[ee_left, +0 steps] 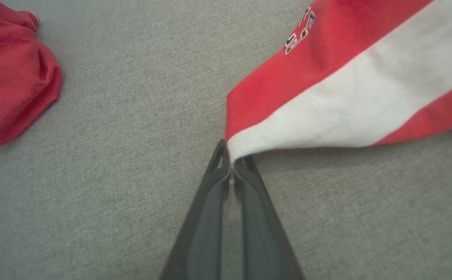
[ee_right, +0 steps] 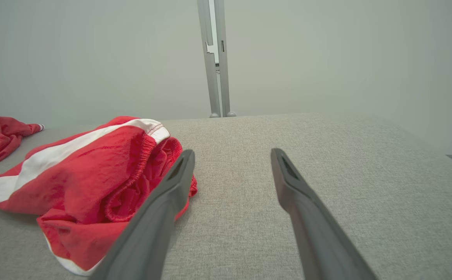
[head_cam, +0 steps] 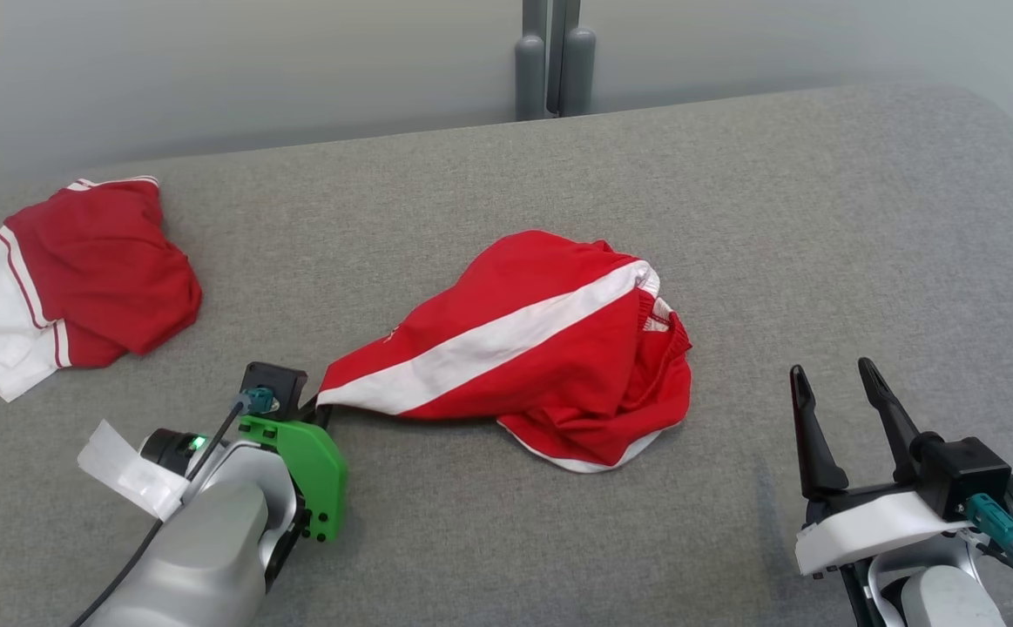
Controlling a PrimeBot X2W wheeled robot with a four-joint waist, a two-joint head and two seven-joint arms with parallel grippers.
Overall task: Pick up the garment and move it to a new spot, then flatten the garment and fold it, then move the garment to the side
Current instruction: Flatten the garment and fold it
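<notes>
Your left claw (ee_left: 231, 165) is pinched shut on the white corner of the shorts (head_cam: 550, 348). The shorts lie on the desk (head_cam: 820, 218) between it and your right claw (head_cam: 833, 374), which is wide apart. They look light and floppy, so I think the stretchy waistband is the next good spot to grab.

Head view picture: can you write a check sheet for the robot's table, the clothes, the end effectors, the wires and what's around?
Surface: grey fabric-covered top, flat.
Job's things: red garment with a white stripe, crumpled mid-surface, one corner stretched leftward.
Clutter: second red-and-white garment, bunched at the far left.
End effectors: left end effector shut on the garment's corner; right end effector open, apart from the garment, holding nothing.
Cables: black cable at the left wrist; teal-plugged cable at the right wrist.
Surroundings: pale wall, grey post behind.
</notes>
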